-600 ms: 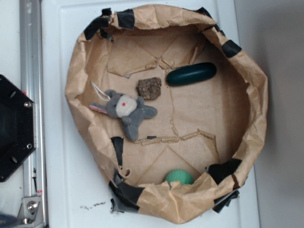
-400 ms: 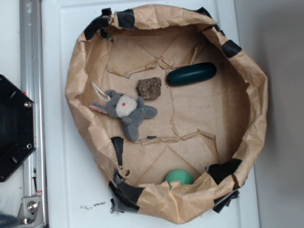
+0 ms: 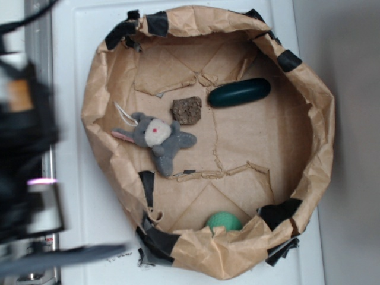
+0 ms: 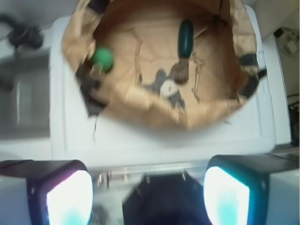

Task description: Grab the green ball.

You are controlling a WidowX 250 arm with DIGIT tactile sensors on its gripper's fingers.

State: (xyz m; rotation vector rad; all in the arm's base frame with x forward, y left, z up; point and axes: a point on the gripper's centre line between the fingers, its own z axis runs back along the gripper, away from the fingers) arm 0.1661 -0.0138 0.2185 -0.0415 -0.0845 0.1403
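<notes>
The white tabletop [image 3: 89,225] is the widest thing under me, with bare strips outside the paper on every side. On it sits the brown paper basin [image 3: 309,119], its crumpled walls turned up all round and patched with black tape [image 3: 157,24]; the floor inside is mostly open, creased and torn in places. My own arm [image 3: 24,148] is a dark blur along the left edge of the exterior view, outside the basin wall, too smeared to read any detail. My pincer [image 4: 147,187] stands wide, its two fingers [image 4: 68,197] glowing at the bottom corners of the wrist view, nothing between them, well apart from the basin. The dark green capsule [image 3: 239,92] lies near the far wall, with open floor to its right. The grey plush toy [image 3: 157,139] lies left of centre, a brown lump [image 3: 187,110] just beside it. The green ball [image 3: 224,221] sits against the near wall, its lower part cut off by the folded rim.
</notes>
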